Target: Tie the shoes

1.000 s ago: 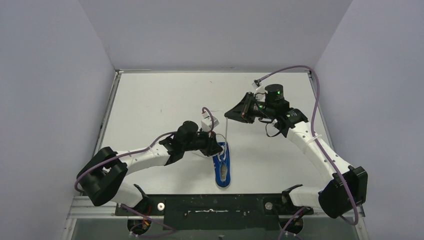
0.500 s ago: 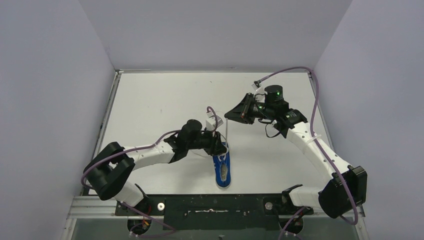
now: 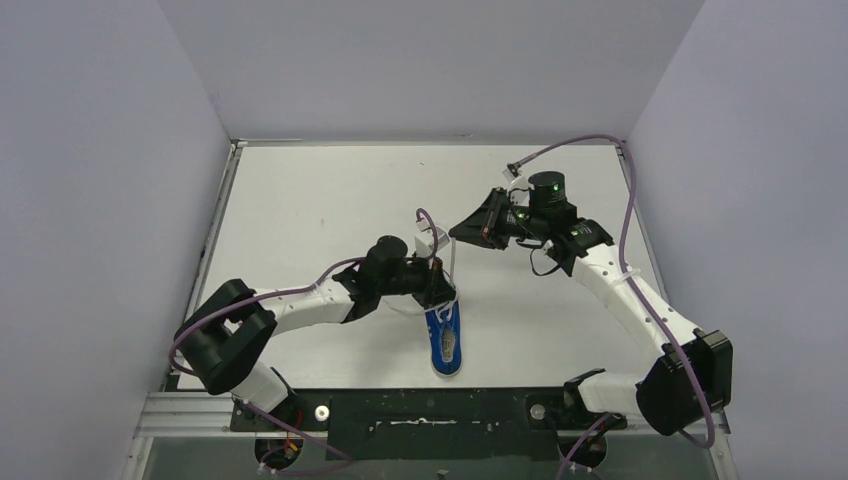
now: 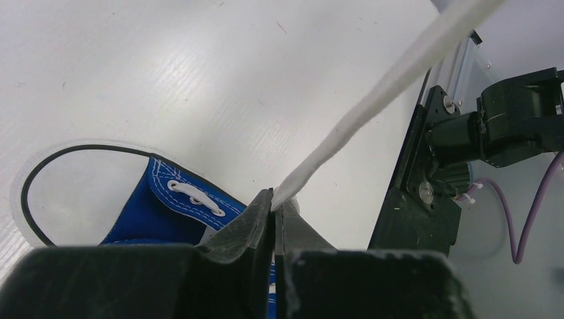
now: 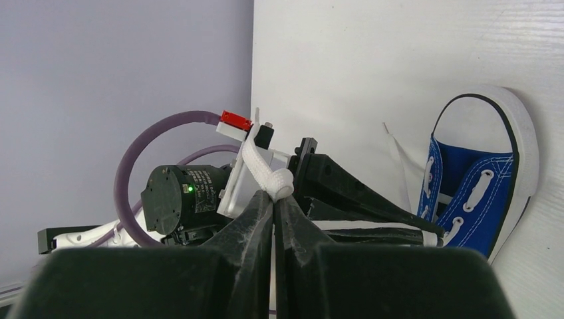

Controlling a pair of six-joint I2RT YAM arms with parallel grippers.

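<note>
The blue sneaker (image 3: pixel 444 340) lies on the white worktop (image 3: pixel 300 220) near the front edge, between the two arm bases, with its grey insole showing in the near half. Its far end sits under the left arm's fingers (image 4: pixel 256 219), which are low over the eyelets.

The left wrist view shows these fingers pressed together on a white lace (image 4: pixel 372 106) – no gap between the tips. From the pinch the lace runs straight and taut, up and away out of that view. In the top view it rises as a thin pale line to the right arm's fingers (image 5: pixel 256 219), held above the worktop just beyond the shoe. They too are closed on the lace, and a short folded end sticks out above the tips.

The right wrist view also shows the sneaker's white sole rim with its black line, the blue tongue and a row of eyelets. A second lace strand (image 5: pixel 398 163) lies slack beside them on the worktop. A purple cable (image 3: pixel 625 200) loops along the right arm – well apart from the shoe.
</note>
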